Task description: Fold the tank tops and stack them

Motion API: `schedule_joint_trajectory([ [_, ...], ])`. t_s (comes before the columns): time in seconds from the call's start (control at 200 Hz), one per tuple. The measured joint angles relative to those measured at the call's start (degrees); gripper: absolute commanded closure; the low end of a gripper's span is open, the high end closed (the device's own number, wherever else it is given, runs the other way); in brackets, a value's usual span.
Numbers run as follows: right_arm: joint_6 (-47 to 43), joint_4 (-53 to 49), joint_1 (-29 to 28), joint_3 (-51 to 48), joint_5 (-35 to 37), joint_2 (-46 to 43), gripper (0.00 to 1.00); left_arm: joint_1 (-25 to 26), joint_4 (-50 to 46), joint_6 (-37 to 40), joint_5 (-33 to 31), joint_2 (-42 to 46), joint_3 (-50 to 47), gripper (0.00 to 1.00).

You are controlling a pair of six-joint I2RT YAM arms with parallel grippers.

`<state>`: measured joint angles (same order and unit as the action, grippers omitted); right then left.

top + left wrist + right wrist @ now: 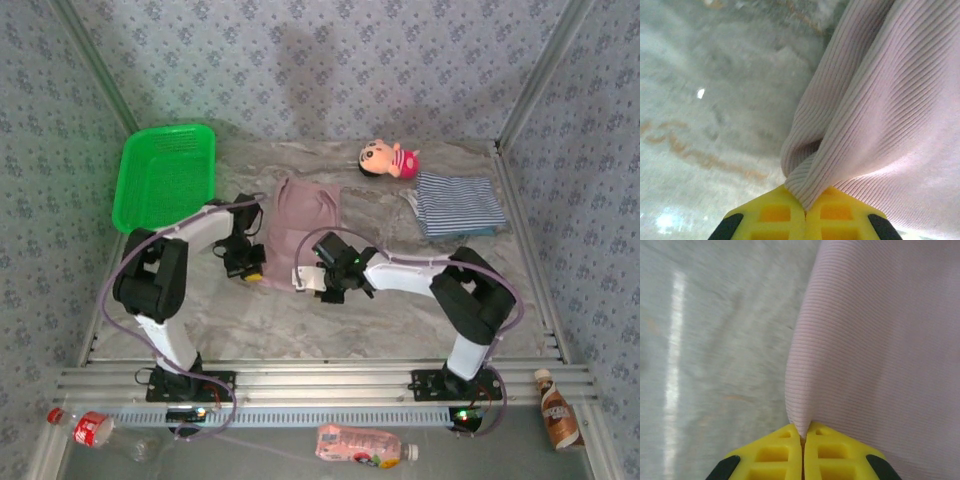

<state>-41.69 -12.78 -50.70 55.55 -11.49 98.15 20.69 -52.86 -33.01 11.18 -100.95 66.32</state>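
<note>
Both pairs of jaws were pressed together on cloth. The left gripper [805, 209] pinched a bunched fold of the mauve-pink tank top [880, 125], and the right gripper [802, 434] pinched a smoother edge of the same top. In the top view the two grippers sat close together at the garment's lower edge, near the centre of the frame. I judged this a paired hold on the hem, taken so the lower part could be carried up over the rest in a fold.

One marbled table [330, 325] carried everything, and the mauve-pink top lay along its middle, running up-frame from the grippers. One green basket [165, 180] stood at the upper left, well apart from the cloth, and seemed to have no part in this step.

Three tank tops could be counted. One was the top being held. The striped tank top [458, 203] lay folded at the upper right. The teal-blue tank top [478, 232] showed only as a thin edge under the striped one, so the stack appeared to be started there, leaving the middle free for folding.

One plush doll [388, 159] lay just above the stack and was not touching it, as far as I could tell.

Three bottles [365, 445] lay along the bottom edge, in front of the arm bases and off the work surface.
</note>
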Motion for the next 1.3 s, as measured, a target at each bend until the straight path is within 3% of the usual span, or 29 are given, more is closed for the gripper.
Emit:
schedule_joint_trajectory([
  [0.35, 12.44, -7.78, -8.5, -0.66, -10.69, -11.17, 0.92, 0.04, -13.79, -0.04, -1.6, 16.74, -1.25, 1.0],
  [0.74, 20.92, -11.8, -10.34, 4.2, -23.5, -13.33, 0.91, -0.26, -23.41, -0.92, -2.91, 24.0, 3.17, 1.0],
  [0.909, 21.79, -12.57, -6.75, 5.9, -28.52, -12.15, 0.9, -1.6, -23.21, -0.11, -2.62, 19.37, 9.25, 1.0],
  [1.079, 21.53, -14.1, 0.83, 9.97, -34.21, -7.89, 0.9, -2.05, -20.24, 1.97, -2.6, 11.37, 15.06, 1.0],
  [1.299, 13.05, -25.2, 9.11, 21.38, -37.4, 3.1, 0.89, -2.86, -17.38, 5.09, -1.99, -1.62, 25.68, 1.0],
])
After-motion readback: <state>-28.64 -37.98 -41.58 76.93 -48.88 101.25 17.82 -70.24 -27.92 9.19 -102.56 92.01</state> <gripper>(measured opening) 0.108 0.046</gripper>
